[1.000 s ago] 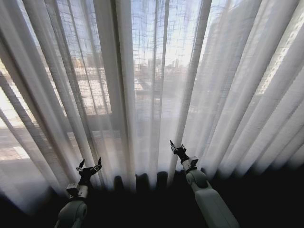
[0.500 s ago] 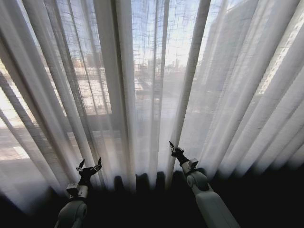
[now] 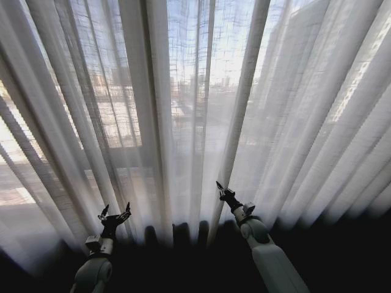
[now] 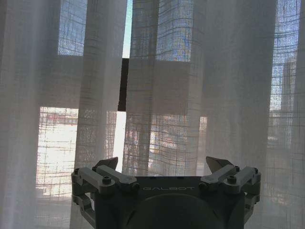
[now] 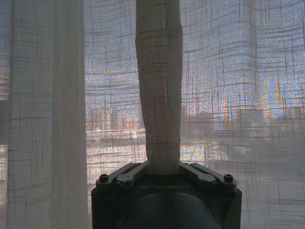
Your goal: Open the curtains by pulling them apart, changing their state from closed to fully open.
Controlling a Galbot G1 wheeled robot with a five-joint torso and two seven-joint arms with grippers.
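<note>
Sheer white pleated curtains (image 3: 195,110) hang closed across the whole window. My right gripper (image 3: 220,189) reaches into the folds just right of the middle and is shut on one pleat of the curtains (image 5: 159,95), which rises pinched from between its fingers (image 5: 131,174). At the lower left my left gripper (image 3: 115,213) stands open, a short way in front of the curtain fabric (image 4: 157,95), with nothing between its fingertips (image 4: 107,164).
A dark window frame bar (image 4: 124,86) shows through a narrow gap between two panels. Buildings and bright daylight show through the fabric. The floor below the curtain hem (image 3: 183,235) is dark.
My right gripper has moved slightly left with the pinched pleat, and the fold above it has shifted with it. The left arm has not moved.
</note>
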